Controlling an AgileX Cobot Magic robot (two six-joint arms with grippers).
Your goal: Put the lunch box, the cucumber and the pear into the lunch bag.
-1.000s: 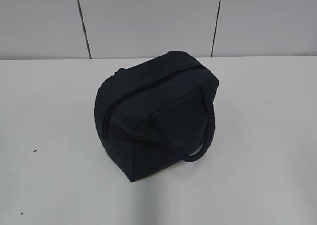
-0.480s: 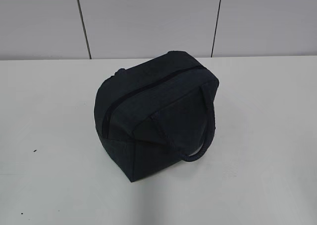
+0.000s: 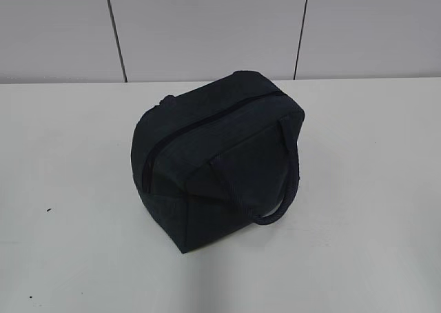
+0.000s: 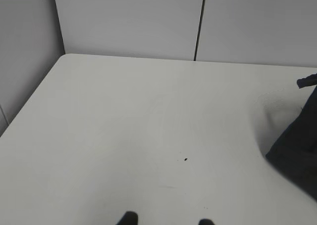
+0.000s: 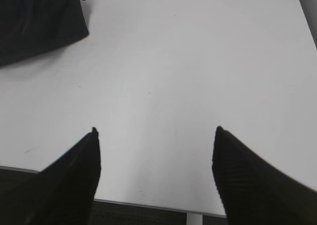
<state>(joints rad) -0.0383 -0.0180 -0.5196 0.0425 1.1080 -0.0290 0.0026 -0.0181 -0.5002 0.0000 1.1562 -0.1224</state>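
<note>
So the lunch bag (image 3: pixel 217 161) sits alone mid-table (image 3: pixel 372 189), zip (image 3: pixel 200 123) drawn across its top and looking closed, one loop handle (image 3: pixel 279 189) drooping down the near side. Right gripper (image 5: pixel 155 136) hangs over bare tabletop near the front edge, fingers (image 5: pixel 74 175) spread wide with nothing between them (the bag's corner just peeks in at upper left). Left gripper (image 4: pixel 166 220): only two dark fingertips (image 4: pixel 130 217) poke up at the frame's bottom, set apart, with the bag at the right edge.
</note>
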